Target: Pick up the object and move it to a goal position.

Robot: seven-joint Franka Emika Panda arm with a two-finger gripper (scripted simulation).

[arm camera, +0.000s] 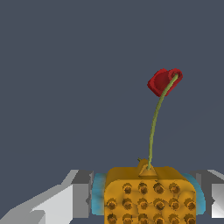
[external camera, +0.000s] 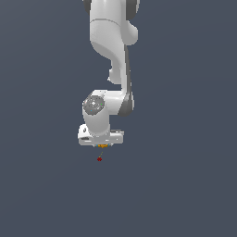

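object (arm camera: 148,194) cropped by wrist view's edge, arm (external camera: 111,41) top cut off

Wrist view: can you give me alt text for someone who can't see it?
An orange-yellow speckled object sits clamped between the hand's two fingers, grey fingertips pressed against its blue sides. A thin green stalk curves away from it to a small red tip, against a plain dark grey background.

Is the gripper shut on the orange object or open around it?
Shut on it: in the wrist view both pads press the object from either side, no gap showing.
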